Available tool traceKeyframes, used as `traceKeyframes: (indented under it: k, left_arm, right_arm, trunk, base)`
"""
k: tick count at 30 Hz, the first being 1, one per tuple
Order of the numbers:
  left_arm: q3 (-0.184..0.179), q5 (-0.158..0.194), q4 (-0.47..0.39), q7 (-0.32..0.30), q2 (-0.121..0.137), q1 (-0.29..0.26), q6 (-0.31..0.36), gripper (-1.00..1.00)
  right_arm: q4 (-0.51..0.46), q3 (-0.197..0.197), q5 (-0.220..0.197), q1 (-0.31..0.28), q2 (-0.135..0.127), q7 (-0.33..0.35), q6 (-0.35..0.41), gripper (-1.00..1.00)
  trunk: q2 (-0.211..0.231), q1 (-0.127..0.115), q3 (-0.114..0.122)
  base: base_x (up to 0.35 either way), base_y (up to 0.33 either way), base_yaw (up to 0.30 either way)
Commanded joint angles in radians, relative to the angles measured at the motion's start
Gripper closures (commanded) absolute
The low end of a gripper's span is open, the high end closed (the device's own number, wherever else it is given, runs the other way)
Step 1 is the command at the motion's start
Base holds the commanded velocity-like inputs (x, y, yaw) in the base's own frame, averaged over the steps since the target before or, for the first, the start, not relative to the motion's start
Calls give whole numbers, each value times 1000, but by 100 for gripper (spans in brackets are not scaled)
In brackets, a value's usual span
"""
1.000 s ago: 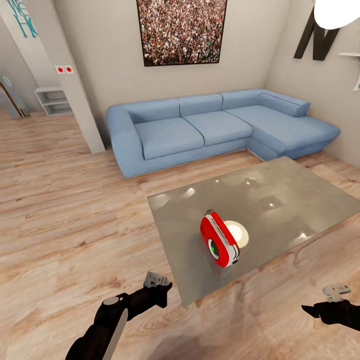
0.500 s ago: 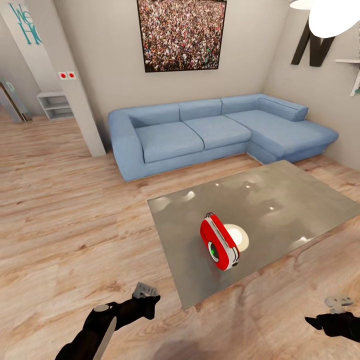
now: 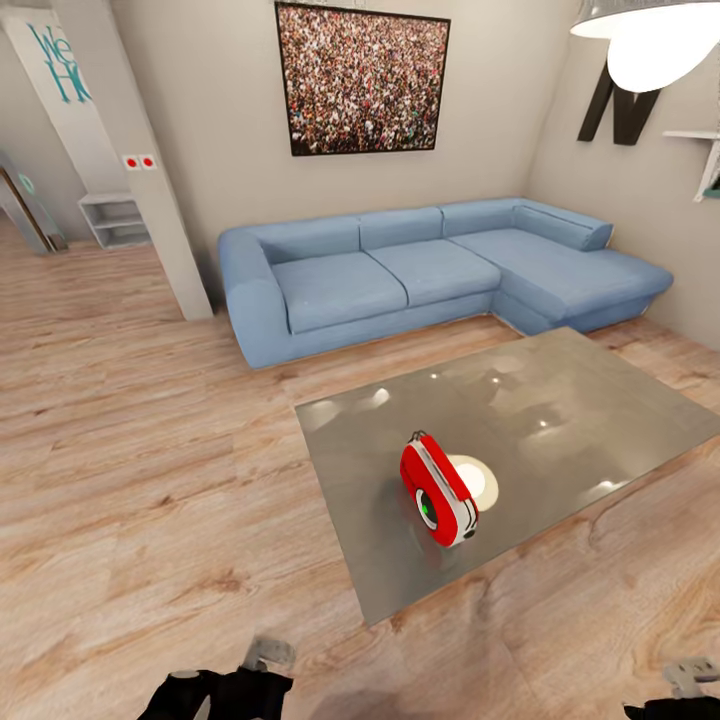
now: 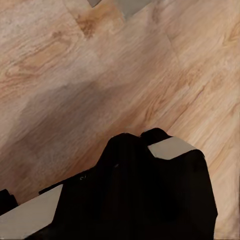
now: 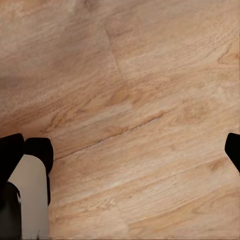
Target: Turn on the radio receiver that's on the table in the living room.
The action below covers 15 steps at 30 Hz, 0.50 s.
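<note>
Head view shows the red radio receiver (image 3: 439,490) upright on the grey table (image 3: 600,400), near its front edge, before the blue sofa (image 3: 420,270). Approach step, I judge; next, reach its dial. Whether either arm's fingers are spread, I cannot tell.

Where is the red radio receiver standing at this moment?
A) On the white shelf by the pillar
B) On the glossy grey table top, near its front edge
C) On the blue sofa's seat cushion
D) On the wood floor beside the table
B: in the head view the radio receiver stands upright on the reflective grey table, toward its near edge.
</note>
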Motion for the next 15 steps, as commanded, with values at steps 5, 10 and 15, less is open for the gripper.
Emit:
traceKeyframes:
  k: [5,10,15]
  left_arm:
    - [3,-1,156,5,4,0,-49,100]
    - [4,0,332,77,9,0,-153,100]
    - [4,0,407,124,9,0,-185,100]
  right_arm:
    - [126,4,1,0,2,-55,-20,-100]
    - [275,8,14,0,6,-107,-59,-100]
    - [387,8,22,0,22,-163,-137,-100]
  trunk:
    - [0,0,8]
    - [0,0,16]
    - [0,0,24]
  base:
    - [0,0,0]
    - [0,0,0]
    - [0,0,0]
